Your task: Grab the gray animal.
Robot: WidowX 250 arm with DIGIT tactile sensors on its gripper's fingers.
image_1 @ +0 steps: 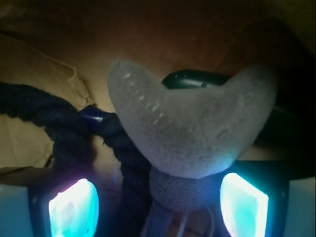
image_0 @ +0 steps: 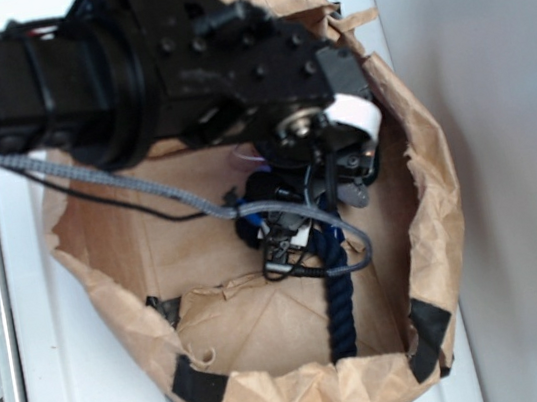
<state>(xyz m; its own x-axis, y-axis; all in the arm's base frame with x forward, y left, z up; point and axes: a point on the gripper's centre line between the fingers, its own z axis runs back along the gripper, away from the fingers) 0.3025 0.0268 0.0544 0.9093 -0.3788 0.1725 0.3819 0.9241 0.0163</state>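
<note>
The gray animal [image_1: 190,126] sits inside the paper bag [image_0: 436,237], between the open hand's [image_1: 158,202] fingers, touching the blue rope [image_1: 59,118]. Close on the toy only, leaving the rope free.

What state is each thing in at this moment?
gray animal: between the gripper's fingers, ears spread toward the camera.
gripper: lowered into the bag, fingers either side of the toy; closure unclear.
navy rope: lying slack on the bag floor.
paper bag: open, rim rolled down.
</note>
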